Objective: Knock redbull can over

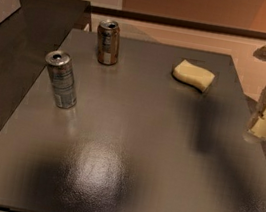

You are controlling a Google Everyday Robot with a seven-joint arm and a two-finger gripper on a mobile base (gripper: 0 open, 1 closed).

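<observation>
Bare tabletop (pixel 139 129) between gripper (pixel 265 121) at right edge and redbull can (pixel 62 80), sponge (pixel 193 75) behind.

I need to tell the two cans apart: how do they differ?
The redbull can is silver-grey with bluish print, standing left and nearer the camera; the brown can is brown-orange with a white band, farther back. Both stand upright. The gripper hangs far right, touching neither.

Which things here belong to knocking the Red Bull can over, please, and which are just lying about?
For the job:
redbull can, upright near the left edge of the table
gripper, at the far right of the view, well away from that can

Lying about:
brown-orange can, upright at the back
yellow sponge, back right
</observation>
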